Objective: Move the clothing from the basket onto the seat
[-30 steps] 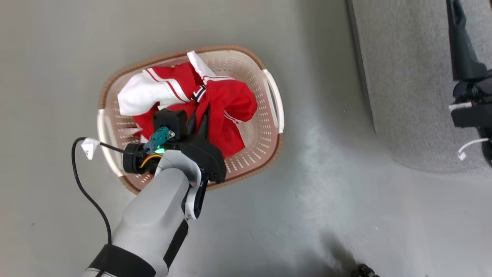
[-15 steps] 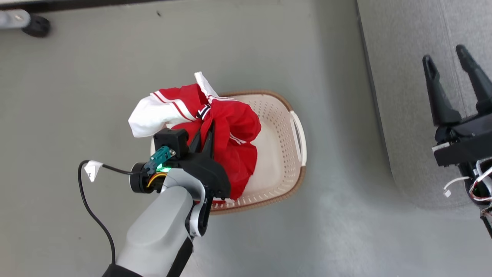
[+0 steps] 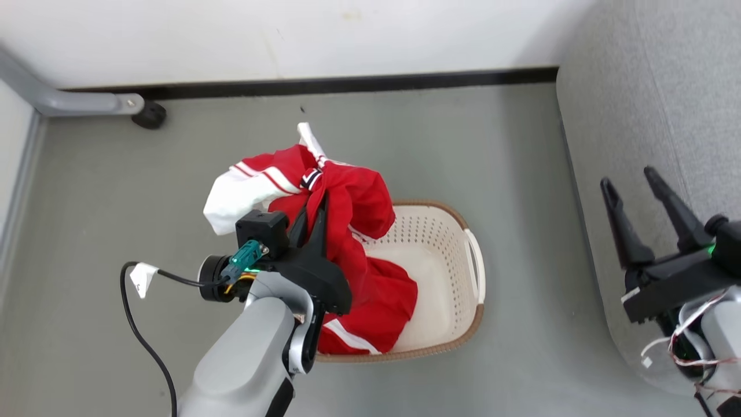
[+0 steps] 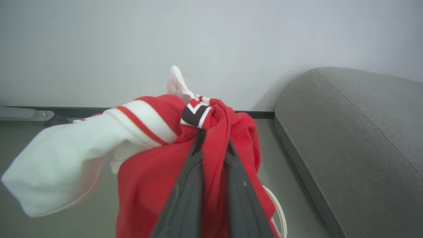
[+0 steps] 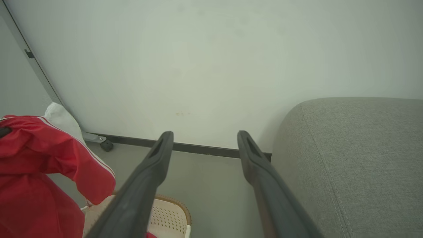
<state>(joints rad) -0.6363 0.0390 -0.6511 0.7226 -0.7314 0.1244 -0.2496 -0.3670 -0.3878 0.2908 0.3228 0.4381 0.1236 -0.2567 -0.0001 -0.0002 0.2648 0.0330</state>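
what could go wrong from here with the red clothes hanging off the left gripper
1. The left gripper pinches just one fold of the clothing. The rest hangs loose and may slip out before it reaches the seat.
2. The lower end hangs at the basket and might catch its rim.
3. The open right gripper stands before the seat, so cloth could snag.

The right gripper [image 5: 205, 134] had its two dark fingers spread wide with nothing between them, pointing toward a pale wall [image 5: 198, 66] and its dark baseboard [image 5: 198, 149]. At the left edge, the red clothing [image 5: 39, 172] with a thin white stripe hung over the cream perforated basket [image 5: 168, 213], whose brown rim showed by one finger. The grey woven seat [image 5: 357, 158] rose on the right, its stitched seam visible.
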